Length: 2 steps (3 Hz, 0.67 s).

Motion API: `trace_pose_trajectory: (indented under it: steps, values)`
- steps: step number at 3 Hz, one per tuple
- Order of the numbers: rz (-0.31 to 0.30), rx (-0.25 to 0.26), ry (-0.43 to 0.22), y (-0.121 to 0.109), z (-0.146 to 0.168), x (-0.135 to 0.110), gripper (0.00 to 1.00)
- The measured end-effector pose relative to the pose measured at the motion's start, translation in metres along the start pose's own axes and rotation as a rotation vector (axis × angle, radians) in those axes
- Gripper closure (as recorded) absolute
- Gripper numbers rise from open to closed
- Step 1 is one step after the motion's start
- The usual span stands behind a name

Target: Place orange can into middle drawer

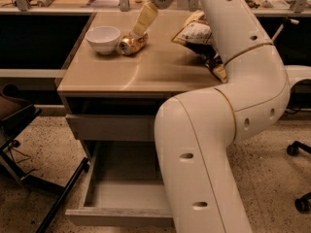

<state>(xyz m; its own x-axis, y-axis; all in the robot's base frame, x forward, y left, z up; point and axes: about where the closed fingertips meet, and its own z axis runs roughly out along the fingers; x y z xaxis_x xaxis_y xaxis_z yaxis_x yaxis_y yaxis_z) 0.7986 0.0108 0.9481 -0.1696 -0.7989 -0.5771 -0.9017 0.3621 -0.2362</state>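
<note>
We look down on a wooden desktop (146, 76), with the robot's white arm (228, 110) rising up the right side of the view and bending over the top. The gripper (140, 28) reaches down left of centre near the back of the desktop and is near the can (131, 43). The can lies on its side just beside a white bowl (103, 38). We cannot tell whether the gripper is open, closed or holding the can. A crumpled bag (197, 33) lies to the right, partly behind the arm. Below the desktop, the drawer (121, 198) stands pulled out and shows a bare grey floor; the arm hides its right part.

As we judge it, a round can on its side may roll away or get shoved into the bowl if the grip lands off-centre. Its smooth metal could also slip in transit. On the way down, it could knock the desktop edge and miss the drawer.
</note>
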Motion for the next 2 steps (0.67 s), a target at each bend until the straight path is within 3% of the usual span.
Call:
trace_pose_trajectory:
  steps: [1, 2]
  values:
    - [0.094, 0.008, -0.084, -0.017, 0.011, 0.012, 0.0]
    - [0.185, 0.082, -0.192, -0.049, 0.033, 0.009, 0.0]
